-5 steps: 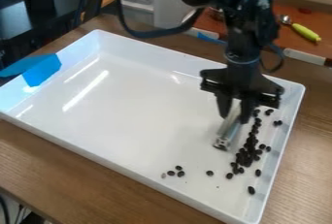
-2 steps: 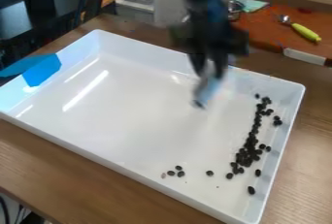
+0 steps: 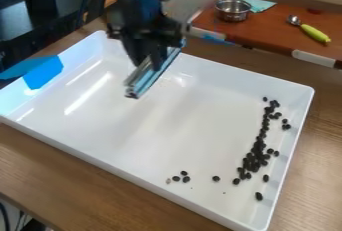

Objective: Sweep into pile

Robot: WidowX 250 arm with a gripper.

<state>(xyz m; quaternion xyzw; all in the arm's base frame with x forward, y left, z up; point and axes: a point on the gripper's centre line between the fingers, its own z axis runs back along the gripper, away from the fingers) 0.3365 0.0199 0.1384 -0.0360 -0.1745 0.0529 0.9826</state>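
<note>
The black gripper (image 3: pixel 148 65) hangs over the back left part of the white tray (image 3: pixel 167 125), shut on a long metallic sweeping tool (image 3: pixel 152 79) held at a slant above the tray floor. Along the tray's right side, dark beans (image 3: pixel 255 155) lie in a dense streak, with several loose ones beside it near the wall. A few other beans (image 3: pixel 185 179) are scattered near the front edge, well apart from the tool.
Blue tape (image 3: pixel 44 72) covers part of the tray's left wall. On the red-brown board behind stand a metal pot (image 3: pixel 233 9) and a spoon with a yellow-green handle (image 3: pixel 314 33). A wooden table (image 3: pixel 67 175) surrounds the tray.
The gripper has moved left and toward the back with the tool, away from the bean streak. The tool has turned to show its long side. The beans look the same.
</note>
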